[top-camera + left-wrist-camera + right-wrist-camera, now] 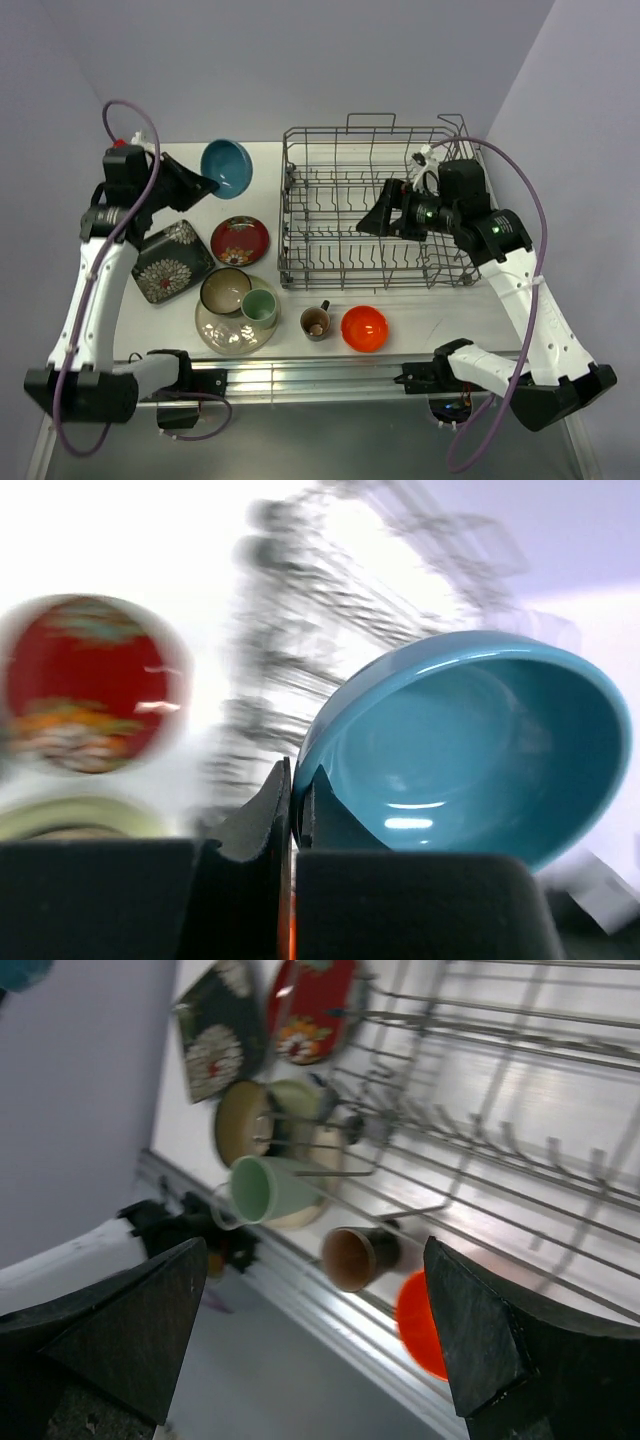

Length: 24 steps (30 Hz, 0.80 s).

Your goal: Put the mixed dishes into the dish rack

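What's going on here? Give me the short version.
The left gripper pinches the blue-inside bowl by its rim, tilted, left of the dish rack. The right gripper hangs open and empty over the rack, which holds no dish yet. The red saucer, black square plate, tan bowl, pale green cup, cream plate, brown mug and orange bowl are all outside it.
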Motion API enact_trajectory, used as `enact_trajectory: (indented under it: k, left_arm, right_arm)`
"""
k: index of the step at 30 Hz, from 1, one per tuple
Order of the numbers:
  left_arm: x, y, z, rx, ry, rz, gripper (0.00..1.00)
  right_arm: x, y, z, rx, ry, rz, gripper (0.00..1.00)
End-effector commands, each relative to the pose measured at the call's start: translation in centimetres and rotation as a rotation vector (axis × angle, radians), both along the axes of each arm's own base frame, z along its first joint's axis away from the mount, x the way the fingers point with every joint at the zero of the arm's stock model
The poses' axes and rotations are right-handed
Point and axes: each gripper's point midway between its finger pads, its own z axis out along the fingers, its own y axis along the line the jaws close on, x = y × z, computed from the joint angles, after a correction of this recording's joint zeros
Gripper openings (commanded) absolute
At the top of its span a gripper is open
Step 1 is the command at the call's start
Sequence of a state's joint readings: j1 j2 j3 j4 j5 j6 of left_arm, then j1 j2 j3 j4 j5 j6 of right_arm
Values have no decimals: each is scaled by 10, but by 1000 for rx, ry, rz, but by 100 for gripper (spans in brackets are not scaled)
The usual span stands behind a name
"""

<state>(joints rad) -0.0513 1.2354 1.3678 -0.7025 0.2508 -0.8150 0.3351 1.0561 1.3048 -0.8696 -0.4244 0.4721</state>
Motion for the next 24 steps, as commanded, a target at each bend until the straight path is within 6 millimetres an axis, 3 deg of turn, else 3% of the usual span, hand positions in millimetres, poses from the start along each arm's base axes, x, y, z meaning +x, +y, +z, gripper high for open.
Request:
enact_trajectory:
  k: [1, 3, 7, 14, 20, 24]
  left_arm:
    - [-31, -58, 29, -332, -87, -215, 0]
    - [-49, -72, 26, -429, -74, -249, 0]
    - [-69, -98, 30, -460, -95, -309, 0]
    - [-89, -115, 35, -496, -80, -333, 0]
    - [-93, -120, 27, -489, -6, -323, 0]
    - [-98, -120, 8, -370, 90, -329, 0]
  right_arm:
    - [-5, 38, 53, 193, -63, 162, 95]
    - [-6, 53, 62, 227, -57, 205, 94]
    - [-13, 79, 82, 296, -63, 285, 94]
    - [-30, 116, 98, 340, -80, 390, 94]
    - [-34, 120, 76, 144, -121, 389, 94]
    - [-29, 98, 45, -100, -185, 320, 94]
